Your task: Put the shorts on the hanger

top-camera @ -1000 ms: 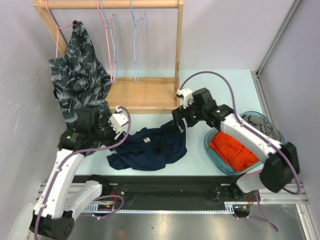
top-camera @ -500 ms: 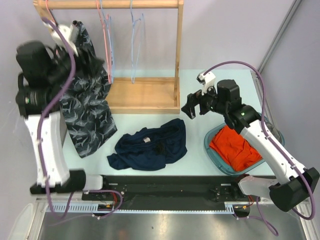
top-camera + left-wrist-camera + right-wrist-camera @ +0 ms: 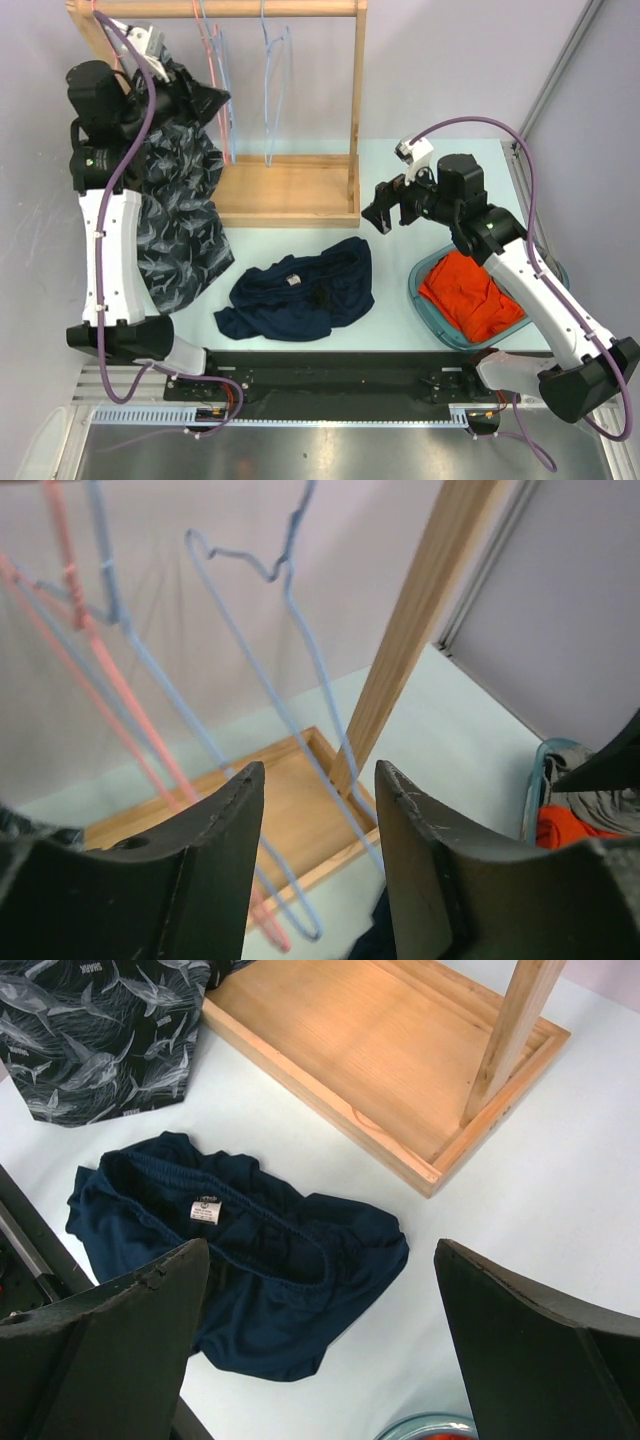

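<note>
The navy shorts [image 3: 300, 290] lie crumpled on the table in front of the rack, white label [image 3: 205, 1210] facing up. The light-blue hanger [image 3: 272, 90] hangs from the wooden rail. My left gripper [image 3: 212, 100] is raised beside the hangers, jaws partly apart and holding nothing. In the left wrist view the hanger's wire [image 3: 290, 705] shows past the gap of that gripper [image 3: 320, 770], farther off. My right gripper [image 3: 385, 215] hovers wide open above the right end of the shorts [image 3: 260, 1280], clear of them.
Pink hangers [image 3: 210, 70] and another pale-blue one [image 3: 229, 100] hang left of the hanger. A shark-print dark garment [image 3: 170, 220] hangs at the rack's left end. The wooden rack base [image 3: 290, 190] sits behind the shorts. A blue basket [image 3: 428, 300] holds an orange garment [image 3: 465, 295].
The left arm swung up from the table to the rack, then toward the hangers, its jaws narrowing. The right gripper rose higher and shifted slightly, staying wide open.
</note>
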Motion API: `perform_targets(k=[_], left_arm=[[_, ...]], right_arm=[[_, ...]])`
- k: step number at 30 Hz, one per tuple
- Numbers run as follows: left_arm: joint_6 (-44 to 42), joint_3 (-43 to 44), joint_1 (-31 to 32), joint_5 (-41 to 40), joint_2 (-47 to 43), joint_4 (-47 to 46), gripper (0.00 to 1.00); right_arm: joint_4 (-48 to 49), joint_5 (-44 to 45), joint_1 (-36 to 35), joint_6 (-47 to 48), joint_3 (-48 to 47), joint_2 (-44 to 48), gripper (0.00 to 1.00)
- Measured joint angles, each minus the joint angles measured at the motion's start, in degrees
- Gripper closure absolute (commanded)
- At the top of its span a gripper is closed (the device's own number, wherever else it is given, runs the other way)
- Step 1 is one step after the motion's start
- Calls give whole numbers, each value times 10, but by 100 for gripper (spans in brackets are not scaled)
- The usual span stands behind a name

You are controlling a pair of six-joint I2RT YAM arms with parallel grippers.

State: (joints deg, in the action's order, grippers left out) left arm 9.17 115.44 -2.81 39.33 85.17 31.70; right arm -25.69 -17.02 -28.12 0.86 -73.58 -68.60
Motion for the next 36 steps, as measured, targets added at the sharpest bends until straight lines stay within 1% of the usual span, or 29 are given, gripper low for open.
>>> perform_targets(k=[1, 4, 7, 10, 14, 18, 23, 25, 26, 29, 30, 31, 36], left_arm=[[0, 0, 8, -1, 0, -7, 47], [-2, -9, 67, -15, -1, -29, 46], [-3, -17, 108, -48, 3, -33, 43], [-6, -18, 113, -96, 13, -43, 42], [-34, -24, 129, -156, 29, -52, 41], [-59, -31, 157, -179, 54, -61, 41], [-68, -34, 162, -198, 85, -65, 43], [-68, -33, 162, -203, 96, -67, 55], [-69, -30, 162, -205, 104, -65, 68], [-74, -4, 163, -205, 137, -59, 88], [-76, 3, 164, -204, 145, -58, 97], [-74, 6, 164, -204, 150, -58, 100], [-71, 22, 164, -212, 154, -59, 100]], right_arm=[[-2, 0, 0, 0, 0, -1, 0], [-2, 0, 0, 0, -1, -4, 0], [-3, 0, 0, 0, -1, -6, 0], [-3, 0, 0, -7, -1, -6, 0], [-2, -2, 0, -19, -1, -9, 0], [-3, -2, 0, -25, -2, -14, 0], [-3, -2, 0, -28, -2, -14, 0], [-3, -2, 0, -28, -2, -14, 0], [-3, -2, 0, -28, -2, -14, 0], [-3, -2, 0, -28, -2, -14, 0], [-3, -2, 0, -28, -2, -14, 0], [-3, -2, 0, -28, -2, -15, 0], [-4, -2, 1, -28, -2, -17, 0]])
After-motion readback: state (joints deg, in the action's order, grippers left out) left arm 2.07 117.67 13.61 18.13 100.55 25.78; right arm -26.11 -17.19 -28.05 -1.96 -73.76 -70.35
